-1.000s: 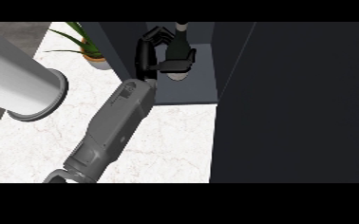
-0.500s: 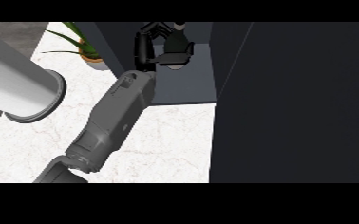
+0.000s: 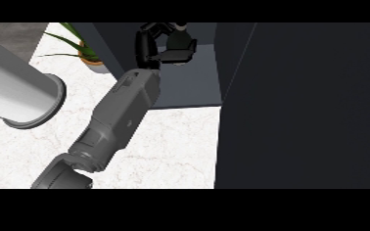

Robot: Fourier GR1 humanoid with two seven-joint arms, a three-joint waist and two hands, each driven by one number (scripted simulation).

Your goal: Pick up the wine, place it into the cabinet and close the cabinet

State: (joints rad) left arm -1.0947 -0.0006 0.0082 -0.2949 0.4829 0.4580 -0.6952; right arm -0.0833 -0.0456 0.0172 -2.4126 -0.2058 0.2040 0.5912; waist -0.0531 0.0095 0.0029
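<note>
Wine: one bottle [image 3: 179, 43], upper centre of frame, inside the cabinet opening, mostly hidden by the hand; only a dark, greyish body shows.
Desk: white marbled top [image 3: 173, 147], filling the lower left and centre of frame.
Cabinet: one, dark [image 3: 303, 103]; open compartment with grey-blue floor at upper centre, dark panel filling the right half of frame.
Plant: one, green leaves in an orange pot [image 3: 85, 54], upper left, beside the cabinet's left wall.
Cylinder: one, grey, metallic [image 3: 25, 98], at the left edge, standing upright on the desk.
Arms in view: one grey forearm, running from lower left up to the compartment.
Left hand: [image 3: 153, 41] black, reaching into the compartment.
Fingers: [image 3: 145, 39] curled around the bottle, clamped on it.
Right hand: cannot see it anywhere in frame.
</note>
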